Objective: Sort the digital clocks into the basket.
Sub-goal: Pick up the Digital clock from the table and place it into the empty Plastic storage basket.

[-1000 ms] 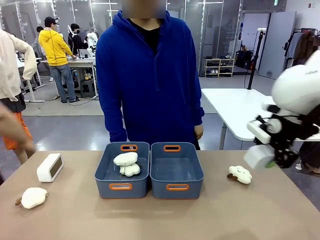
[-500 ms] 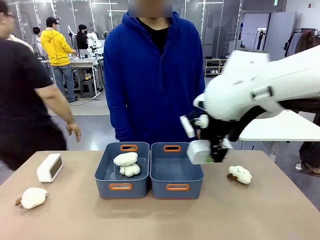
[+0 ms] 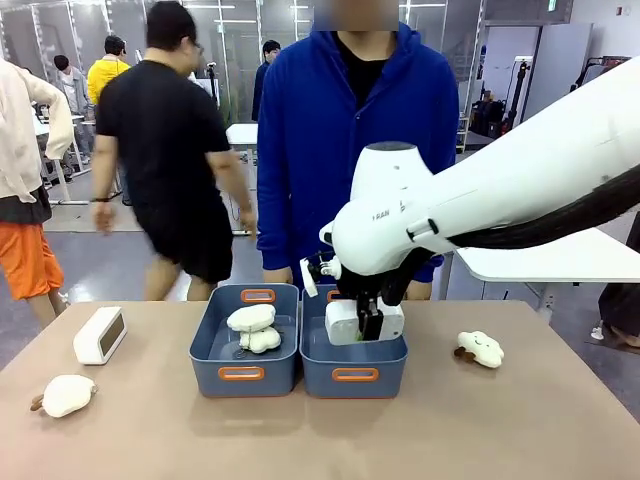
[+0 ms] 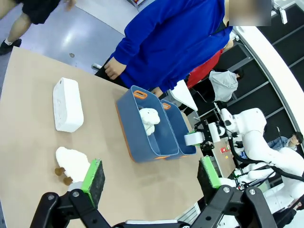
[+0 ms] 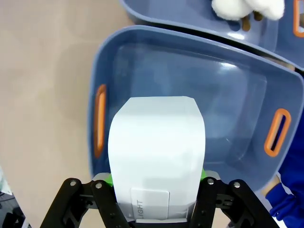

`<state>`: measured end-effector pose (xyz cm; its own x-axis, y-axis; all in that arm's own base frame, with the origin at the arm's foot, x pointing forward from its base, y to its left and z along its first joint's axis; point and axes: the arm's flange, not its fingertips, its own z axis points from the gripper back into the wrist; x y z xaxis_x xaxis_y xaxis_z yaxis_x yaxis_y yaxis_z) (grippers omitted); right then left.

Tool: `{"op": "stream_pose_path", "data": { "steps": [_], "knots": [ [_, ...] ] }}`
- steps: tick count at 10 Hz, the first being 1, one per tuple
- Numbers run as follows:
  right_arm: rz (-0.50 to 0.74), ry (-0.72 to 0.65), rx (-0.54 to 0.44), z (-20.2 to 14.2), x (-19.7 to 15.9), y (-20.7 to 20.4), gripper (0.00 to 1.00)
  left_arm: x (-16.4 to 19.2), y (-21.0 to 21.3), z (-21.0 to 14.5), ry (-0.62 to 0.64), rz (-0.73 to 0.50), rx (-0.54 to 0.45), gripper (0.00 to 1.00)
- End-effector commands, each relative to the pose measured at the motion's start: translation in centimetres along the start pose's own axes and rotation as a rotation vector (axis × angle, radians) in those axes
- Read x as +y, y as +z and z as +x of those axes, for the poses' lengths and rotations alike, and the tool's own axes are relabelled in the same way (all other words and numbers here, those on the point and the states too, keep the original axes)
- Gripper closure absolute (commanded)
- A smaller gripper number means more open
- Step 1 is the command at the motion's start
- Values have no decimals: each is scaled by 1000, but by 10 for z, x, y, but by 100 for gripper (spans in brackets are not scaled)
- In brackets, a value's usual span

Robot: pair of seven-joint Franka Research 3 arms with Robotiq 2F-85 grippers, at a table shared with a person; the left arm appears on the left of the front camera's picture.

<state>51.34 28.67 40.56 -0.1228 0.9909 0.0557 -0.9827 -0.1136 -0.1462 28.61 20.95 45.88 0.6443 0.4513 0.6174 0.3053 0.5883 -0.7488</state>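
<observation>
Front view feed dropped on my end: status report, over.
Right gripper shut on a digital clock, over the empty right basket. Left gripper open, holding nothing. Second clock on table, far left. Nothing in the way.

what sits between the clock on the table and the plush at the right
Front view: the left basket with plush toys, then the right basket beside it.

Looks like a robotics lab in an open hall: glass partitions (image 3: 60, 35), grey floor (image 3: 100, 270), white worktable (image 3: 560, 262), people (image 3: 165, 130) walking about, white robot arm (image 3: 500, 190) over the brown surface (image 3: 500, 430).
</observation>
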Motion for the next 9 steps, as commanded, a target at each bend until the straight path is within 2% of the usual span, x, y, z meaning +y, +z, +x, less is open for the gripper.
{"op": "stream_pose_path", "data": {
  "steps": [1,3,4,5,6,7,9],
  "knots": [
    [25,-56,5,14,-17,-18,100,-1,0,1,-1,-18,-14,0],
    [46,-91,8,13,-24,-40,100,-1,0,1,-1,-18,-14,0],
    [60,-95,8,13,-22,-43,31,-1,0,1,-1,-18,-14,0],
    [63,-95,5,11,-21,-42,21,-1,0,1,-1,-18,-14,0],
    [64,-94,4,9,-20,-41,8,-1,0,1,-1,-18,-14,0],
    [69,-94,0,10,-18,-41,0,-1,0,1,-1,-18,-14,0],
    [63,-67,-16,2,-12,-35,0,-1,0,1,-1,-18,-14,0]
  ]
}}
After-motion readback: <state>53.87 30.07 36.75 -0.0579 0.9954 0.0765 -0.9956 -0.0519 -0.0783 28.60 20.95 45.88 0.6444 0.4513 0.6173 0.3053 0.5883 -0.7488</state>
